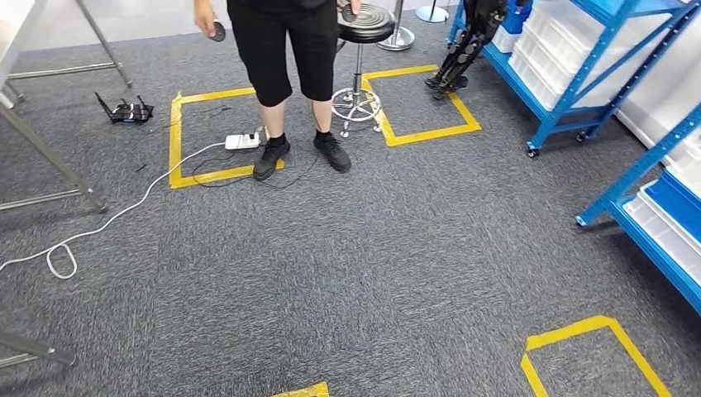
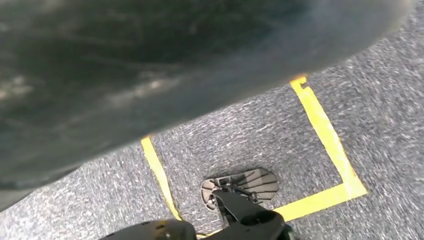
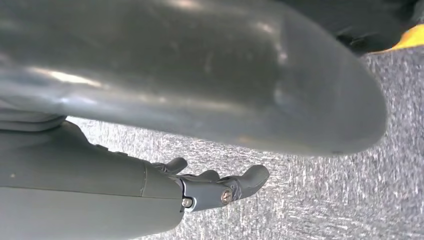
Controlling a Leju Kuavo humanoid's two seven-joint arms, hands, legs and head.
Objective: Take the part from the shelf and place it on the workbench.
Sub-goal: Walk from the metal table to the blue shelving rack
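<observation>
Grey carpet (image 1: 372, 273) w/ 2 blue shelves (image 1: 595, 74) upper right, 1 person (image 1: 285, 74) top centre; right hand (image 3: 220, 187) seen empty, fingers loosely apart; left hand's state can't be told.

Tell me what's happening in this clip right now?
Nothing is being handled yet. The robot looks down at grey carpet marked with yellow tape squares; blue shelves stand off to its right. Its right hand hangs over the floor, holding nothing. A person stands ahead beside a black stool.
</observation>
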